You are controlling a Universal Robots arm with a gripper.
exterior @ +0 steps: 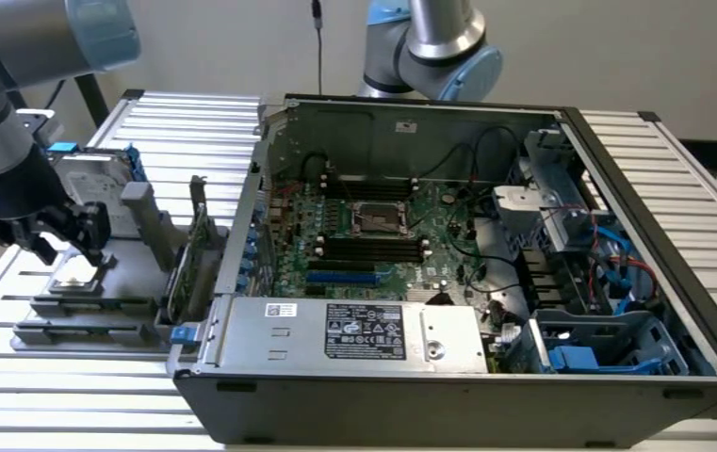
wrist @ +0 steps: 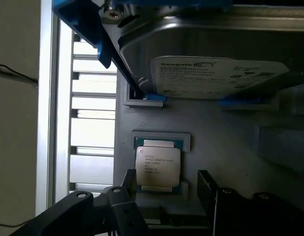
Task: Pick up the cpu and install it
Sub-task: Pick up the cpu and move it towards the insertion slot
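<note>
Silver-grey cpu (wrist: pixel 158 166) lies flat in its grey holder (wrist: pixel 187 140) beside the hard drive (wrist: pixel 216 73), outside the computer case (exterior: pixel 459 400); gripper (exterior: pixel 69 247) hangs over it, jaws wide apart. A good pick needs the fingers square on opposite edges and a gentle squeeze

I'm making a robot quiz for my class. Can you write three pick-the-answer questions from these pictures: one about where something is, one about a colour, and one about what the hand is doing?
1. Where is the chip?
A. In a grey holder outside the computer, below the hand
B. In the computer's socket
C. On the floor

2. What colour is the frame around the hard drive?
A. Red
B. Blue
C. Yellow

3. What is the hand doing?
A. Squeezing the chip
B. Holding a cable
C. Open, holding nothing

Answers:
1 A: the chip lies in its holder beside the computer.
2 B: blue plastic edges the hard drive.
3 C: the fingers stand apart and the chip lies unlifted.
</note>
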